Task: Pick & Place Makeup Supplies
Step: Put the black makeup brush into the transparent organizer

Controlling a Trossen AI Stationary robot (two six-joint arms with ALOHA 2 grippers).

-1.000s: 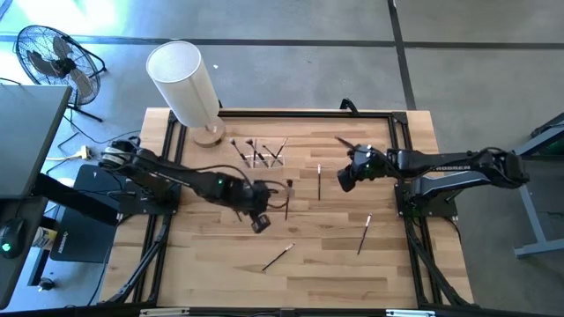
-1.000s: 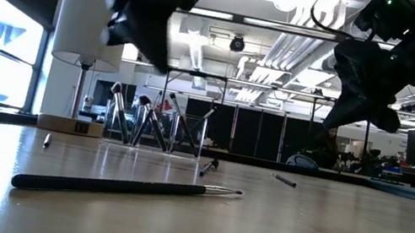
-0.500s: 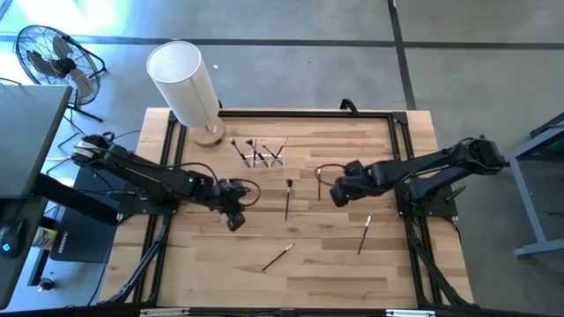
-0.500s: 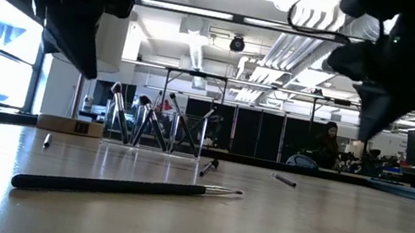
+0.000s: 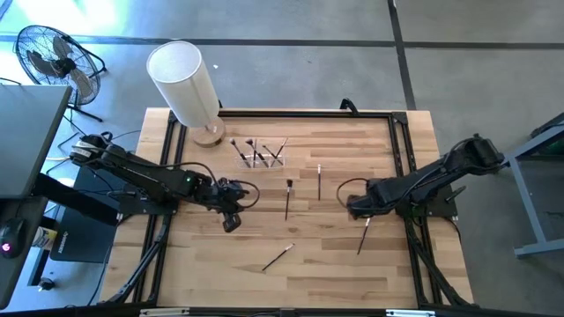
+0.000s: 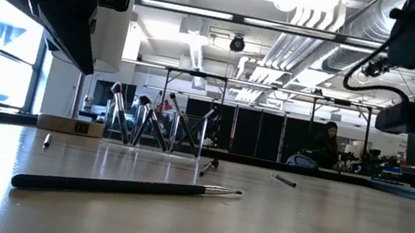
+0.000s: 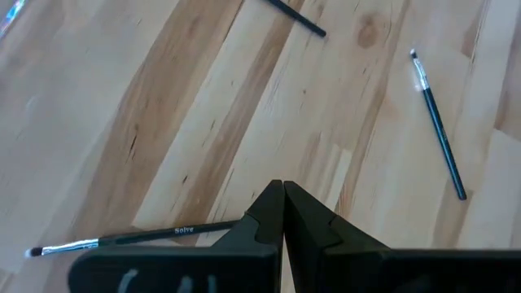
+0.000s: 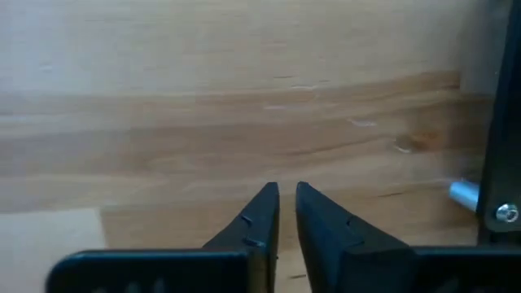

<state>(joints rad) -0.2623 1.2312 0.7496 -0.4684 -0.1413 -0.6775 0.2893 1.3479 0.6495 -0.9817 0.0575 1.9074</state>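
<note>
Several makeup brushes lie flat on the wooden table: a dark one (image 5: 288, 198), a pale one (image 5: 319, 180), one at the right (image 5: 363, 233) and one nearer the front (image 5: 278, 258), which is also in the low view (image 6: 127, 186). More brushes stand in the clear holder (image 5: 260, 154). My left gripper (image 5: 231, 222) hovers left of centre, shut and holding nothing (image 7: 282, 191); a brush (image 7: 122, 240) lies beside its fingers. My right gripper (image 5: 357, 209) points down over bare wood just beyond the right brush, its fingers slightly open (image 8: 286, 191).
A tall white cylinder (image 5: 185, 84) on a wooden base stands at the table's far left corner. A black frame rail (image 5: 304, 113) runs along the far edge and both sides. Bare wood lies in the middle and front of the table.
My left gripper has drawn back toward the table's left edge, away from the dark brush, and now keeps still. My right gripper has swung from the far middle toward the near right, sinking and tipping until it points straight down. The brushes have not moved.
</note>
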